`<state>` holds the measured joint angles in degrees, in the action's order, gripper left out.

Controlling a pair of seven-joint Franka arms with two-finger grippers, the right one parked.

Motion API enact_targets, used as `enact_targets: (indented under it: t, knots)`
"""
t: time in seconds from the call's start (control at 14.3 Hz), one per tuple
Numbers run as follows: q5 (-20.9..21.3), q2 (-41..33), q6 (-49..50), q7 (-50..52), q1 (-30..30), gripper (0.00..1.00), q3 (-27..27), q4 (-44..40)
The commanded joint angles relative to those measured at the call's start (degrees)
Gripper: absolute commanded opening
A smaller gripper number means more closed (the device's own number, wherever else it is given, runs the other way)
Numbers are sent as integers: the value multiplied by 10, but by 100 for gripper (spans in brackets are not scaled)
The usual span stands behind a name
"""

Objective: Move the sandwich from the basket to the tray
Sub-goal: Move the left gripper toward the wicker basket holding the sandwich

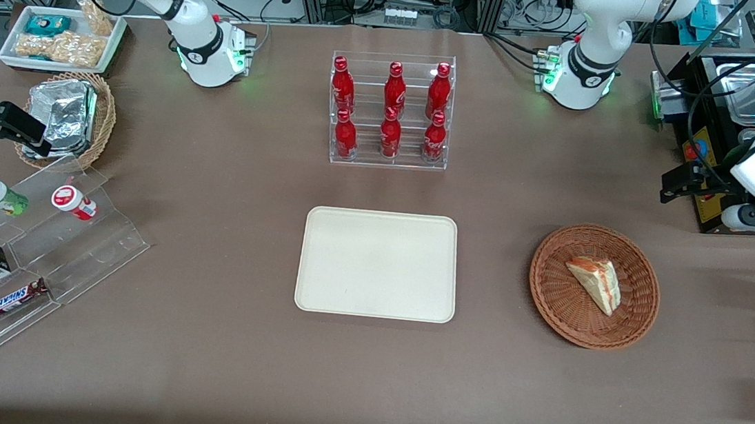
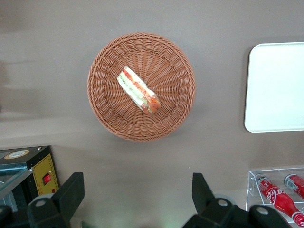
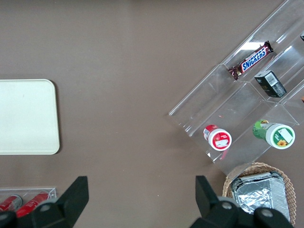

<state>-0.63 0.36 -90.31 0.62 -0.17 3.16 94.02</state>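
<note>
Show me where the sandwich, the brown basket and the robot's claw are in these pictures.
sandwich [image 2: 138, 90]: left wrist view, on its layered cut edge.
basket [image 1: 552, 299]: front view, on the bare woven rim nearest the tray.
claw [image 2: 137, 194]: left wrist view, midway between its two open fingertips, above the table.

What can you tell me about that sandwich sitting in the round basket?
The sandwich is a small triangular wedge of pale bread, with orange-red and greenish filling showing in layers along its cut edge. It lies on its side near the middle of the reddish-brown woven basket, touching only the wicker. Nothing holds it: the gripper hangs open above the table, off to one side of the basket, and the cream tray beside the basket is bare.
</note>
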Motion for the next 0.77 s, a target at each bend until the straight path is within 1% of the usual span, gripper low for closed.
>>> enact_targets:
  t: [0.0, 0.7]
  knots:
    - [-4, 19, 7, -6, 9, 100, 5, -24]
    - [-1, 35, 10, -5, 5, 100, 6, -17]
